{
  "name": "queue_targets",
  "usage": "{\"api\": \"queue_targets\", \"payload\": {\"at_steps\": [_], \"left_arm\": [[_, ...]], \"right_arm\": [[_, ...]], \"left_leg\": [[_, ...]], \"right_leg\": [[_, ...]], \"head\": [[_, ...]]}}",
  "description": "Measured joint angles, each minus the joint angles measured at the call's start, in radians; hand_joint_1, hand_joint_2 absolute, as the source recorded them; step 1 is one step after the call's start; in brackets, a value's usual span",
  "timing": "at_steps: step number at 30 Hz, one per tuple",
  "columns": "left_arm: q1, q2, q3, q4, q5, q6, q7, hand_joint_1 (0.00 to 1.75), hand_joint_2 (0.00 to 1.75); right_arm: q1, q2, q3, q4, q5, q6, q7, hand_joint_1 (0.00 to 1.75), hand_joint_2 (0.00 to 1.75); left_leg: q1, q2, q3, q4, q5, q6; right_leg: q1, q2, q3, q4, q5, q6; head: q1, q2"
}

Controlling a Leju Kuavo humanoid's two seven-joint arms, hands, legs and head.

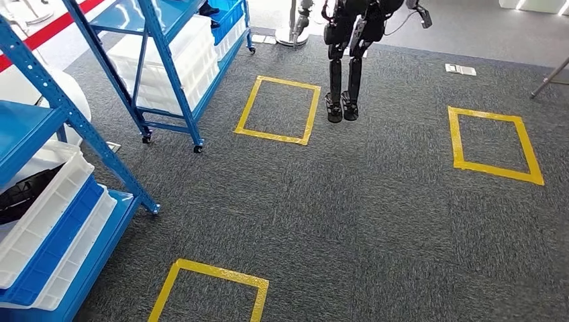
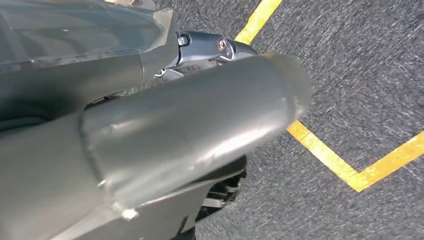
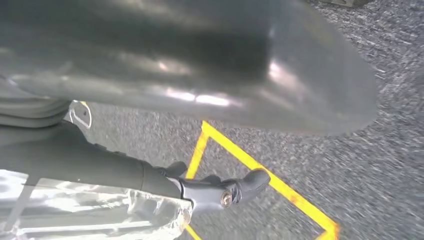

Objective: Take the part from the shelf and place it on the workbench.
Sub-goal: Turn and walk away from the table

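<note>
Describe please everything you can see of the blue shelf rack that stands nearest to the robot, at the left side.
The near shelf rack has blue posts and braces that look like painted metal, perforated with small holes. It stands upright on the grey carpet; one post foot meets the floor near a yellow tape square. Its flat blue shelves hold stacked white and blue plastic crates. The top white crate holds a dark angular part, partly hidden. A second, similar rack stands farther back on castors.
</note>
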Motion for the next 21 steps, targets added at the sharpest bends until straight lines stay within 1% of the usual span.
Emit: {"api": "queue_targets", "payload": {"at_steps": [2,3,4,5,6,7,8,9,10,11,12,13,14,15,16,17,18,19,20,21], "left_arm": [[-0.001,0.0,0.0,0.0,0.0,0.0,0.001,0.0,0.0],[0.0,0.0,0.0,0.0,0.001,0.0,0.001,0.0,0.0],[-0.001,0.0,0.001,0.0,0.002,0.0,0.001,0.0,0.0],[-0.002,0.0,0.001,0.0,0.003,0.001,0.002,0.0,0.0],[-0.003,0.0,0.001,0.0,0.005,0.001,0.002,0.0,0.0],[-0.004,0.0,0.002,0.0,0.006,0.001,0.002,0.0,0.0],[-0.004,0.0,0.002,0.0,0.006,0.001,0.003,0.0,0.0],[-0.004,0.0,0.002,0.0,0.006,0.002,0.003,0.0,0.0],[-0.004,0.0,0.003,0.0,0.006,0.002,0.004,0.0,0.0],[-0.003,0.0,0.004,0.0,0.006,0.002,0.005,0.0,0.0],[-0.003,0.0,0.005,0.0,0.006,0.002,0.005,0.0,0.0],[-0.004,0.0,0.007,0.0,0.006,0.003,0.005,0.0,0.0],[-0.005,0.0,0.008,0.0,0.006,0.003,0.006,0.0,0.0],[-0.005,0.0,0.009,0.0,0.006,0.004,0.006,0.0,0.0],[-0.004,0.0,0.009,0.0,0.006,0.005,0.007,0.0,0.0],[-0.003,0.0,0.01,0.0,0.006,0.006,0.007,0.0,0.0],[-0.001,0.0,0.01,0.0,0.006,0.007,0.008,0.0,0.0],[0.001,0.0,0.011,0.0,0.006,0.007,0.008,0.0,0.0],[0.001,0.001,0.011,0.0,0.007,0.008,0.008,0.0,0.0],[0.0,0.001,0.012,0.0,0.007,0.008,0.008,0.0,0.0]], "right_arm": [[-0.003,0.001,0.0,0.0,0.002,0.0,0.001,0.0,0.0],[-0.005,0.002,0.0,0.0,0.003,0.0,0.001,0.0,0.0],[-0.007,0.003,0.0,-0.001,0.005,0.0,0.002,0.0,0.0],[-0.008,0.004,0.0,-0.001,0.007,0.001,0.003,0.0,0.0],[-0.008,0.005,0.0,-0.001,0.008,0.001,0.004,0.0,0.0],[-0.006,0.006,0.0,-0.001,0.009,0.002,0.006,0.0,0.0],[-0.005,0.006,0.0,-0.001,0.01,0.003,0.008,0.0,0.0],[-0.004,0.006,0.0,-0.001,0.01,0.003,0.009,0.0,0.0],[-0.004,0.005,0.0,-0.001,0.011,0.003,0.01,0.0,0.0],[-0.005,0.005,0.0,-0.001,0.012,0.003,0.011,0.0,0.0],[-0.006,0.004,0.0,-0.001,0.013,0.003,0.012,0.0,0.0],[-0.007,0.004,0.0,-0.001,0.014,0.004,0.012,0.0,0.0],[-0.008,0.004,0.0,-0.001,0.015,0.005,0.013,0.0,0.0],[-0.009,0.005,0.0,-0.001,0.016,0.005,0.014,0.0,0.0],[-0.01,0.005,0.0,-0.001,0.015,0.006,0.014,0.0,0.0],[-0.011,0.006,0.0,-0.001,0.015,0.006,0.015,0.0,0.0],[-0.012,0.006,0.0,-0.001,0.016,0.006,0.015,0.0,0.0],[-0.013,0.006,0.0,-0.002,0.016,0.006,0.016,0.0,0.0],[-0.012,0.007,0.0,-0.002,0.016,0.006,0.016,0.0,0.0],[-0.011,0.007,0.0,-0.002,0.016,0.006,0.016,0.0,0.0]], "left_leg": [[-0.007,-0.022,0.0,-0.004,0.002,0.012],[-0.008,-0.033,0.002,-0.01,0.006,0.02],[-0.006,-0.043,0.004,-0.016,0.012,0.028],[-0.003,-0.054,0.006,-0.021,0.017,0.036],[-0.001,-0.064,0.006,-0.023,0.019,0.04],[0.0,-0.077,0.004,-0.023,0.021,0.043],[-0.001,-0.091,0.003,-0.023,0.021,0.044],[-0.001,-0.106,0.003,-0.023,0.021,0.044],[-0.001,-0.121,0.003,-0.022,0.021,0.043],[0.0,-0.136,0.005,-0.022,0.021,0.042],[0.001,-0.15,0.005,-0.021,0.021,0.04],[-0.001,-0.163,0.004,-0.017,0.02,0.036],[-0.002,-0.175,0.002,-0.015,0.019,0.031],[-0.004,-0.186,0.0,-0.013,0.018,0.024],[-0.004,-0.196,-0.003,-0.012,0.019,0.017],[-0.002,-0.206,-0.006,-0.014,0.02,0.01],[0.0,-0.202,-0.01,-0.011,0.019,0.005],[0.001,-0.182,-0.018,0.004,0.008,0.0],[0.0,-0.151,-0.035,0.037,-0.014,-0.004],[0.0,-0.113,-0.061,0.092,-0.046,-0.006]], "right_leg": [[0.003,-0.016,0.006,-0.002,-0.003,0.012],[0.002,-0.011,0.007,0.002,-0.008,0.017],[-0.001,0.009,0.0,0.021,-0.02,0.019],[-0.002,0.037,-0.018,0.061,-0.043,0.019],[-0.007,0.069,-0.047,0.122,-0.073,0.016],[-0.009,0.09,-0.082,0.195,-0.105,0.014],[-0.01,0.098,-0.115,0.261,-0.127,0.015],[-0.012,0.101,-0.135,0.298,-0.135,0.02],[-0.013,0.103,-0.136,0.295,-0.125,0.029],[-0.016,0.107,-0.118,0.252,-0.099,0.039],[-0.02,0.12,-0.087,0.181,-0.065,0.049],[-0.024,0.142,-0.057,0.106,-0.034,0.055],[-0.028,0.16,-0.035,0.051,-0.012,0.055],[-0.028,0.174,-0.024,0.019,0.0,0.05],[-0.026,0.175,-0.021,0.01,0.003,0.041],[-0.025,0.164,-0.018,0.01,0.006,0.031],[-0.026,0.154,-0.015,0.009,0.008,0.023],[-0.028,0.142,-0.012,0.007,0.011,0.013],[-0.029,0.129,-0.011,0.004,0.013,0.003],[-0.027,0.115,-0.011,0.003,0.013,-0.004]], "head": [[0.002,0.0],[0.002,0.0],[0.002,0.0],[0.004,0.0],[0.006,0.0],[0.007,0.0],[0.008,0.0],[0.008,0.0],[0.009,0.0],[0.009,0.0],[0.009,0.0],[0.011,0.0],[0.011,0.0],[0.011,0.0],[0.011,0.0],[0.01,0.0],[0.009,0.0],[0.007,0.0],[0.004,0.0],[0.001,0.0]]}}
